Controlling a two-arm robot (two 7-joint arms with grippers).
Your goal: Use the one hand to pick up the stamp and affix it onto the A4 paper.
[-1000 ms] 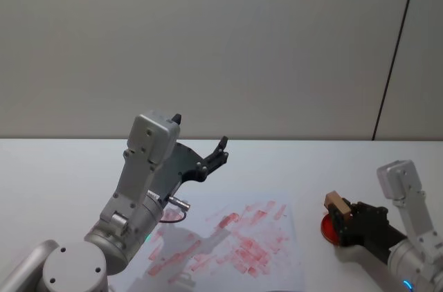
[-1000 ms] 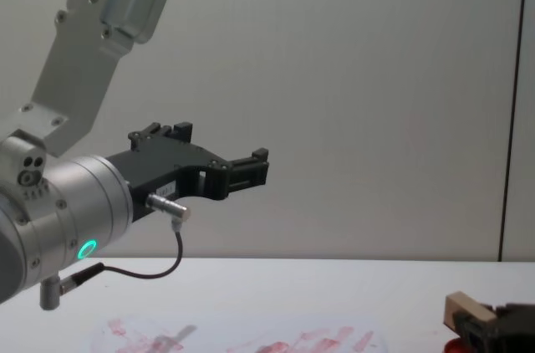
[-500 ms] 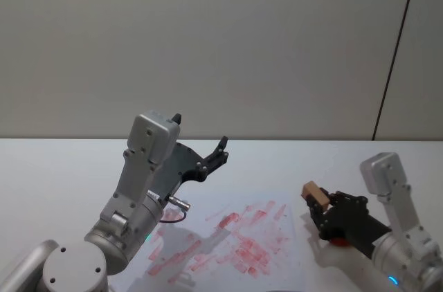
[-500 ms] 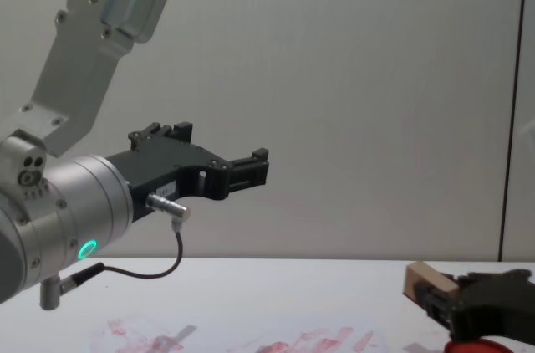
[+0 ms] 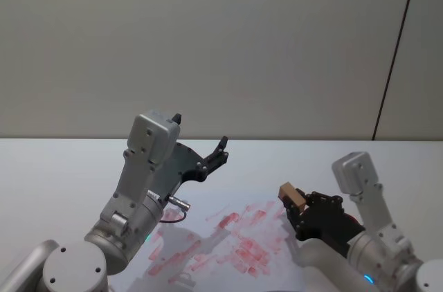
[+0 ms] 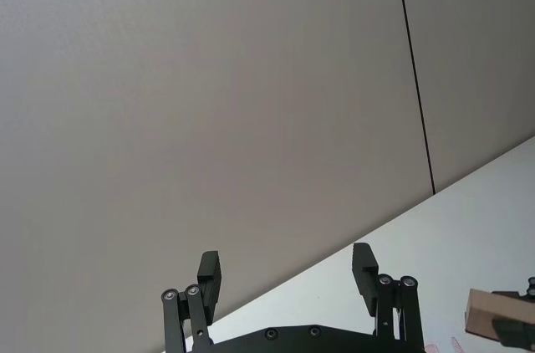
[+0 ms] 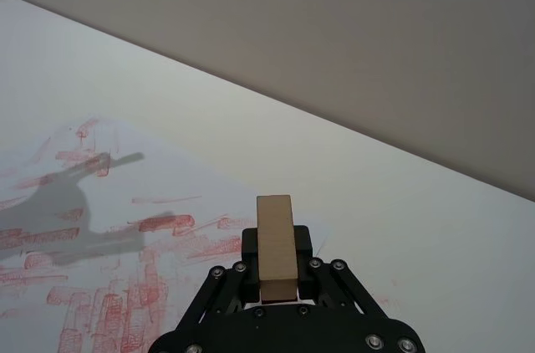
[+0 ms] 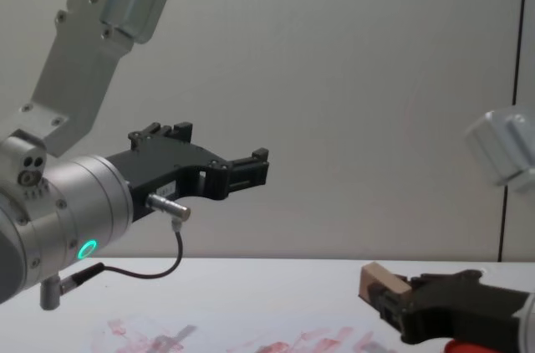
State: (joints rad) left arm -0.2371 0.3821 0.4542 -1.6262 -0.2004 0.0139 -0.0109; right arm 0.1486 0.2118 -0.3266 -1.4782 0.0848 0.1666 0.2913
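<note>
Over the far right corner of the A4 paper [image 5: 228, 236], head view: I hold the stamp [image 5: 291, 195] in the right hand [image 5: 296, 210], fingers clenched on its lower part, the block raised off the bench [image 5: 55, 167]. Risk 1: a descent from this spot may set the block half on the sheet and half on bare bench, because it hangs at the paper's edge, not over its middle. Risk 2: the sheet is crowded with smeared red prints, so a new print may land on an old one.

Left wrist view: the left hand [image 6: 286, 268] is parked high, fingers spread apart with nothing between them. The stamp shows well apart from it. I judge no collision risk here.

Right wrist view: the stamp is a plain, pale tan, rectangular wooden block. It stands out past the fingertips with only its base pinched. Risk 3: so short a grip may let the block pivot under pressing load and drag the print. I cannot see the inked face.

Chest view: the block sits tilted, just above bench level, with a red pad [image 8: 462, 345] partly hidden below the hand. Risk 4: a tilted contact marks one edge only, and the loose sheet may cling to wet ink and lift on withdrawal
</note>
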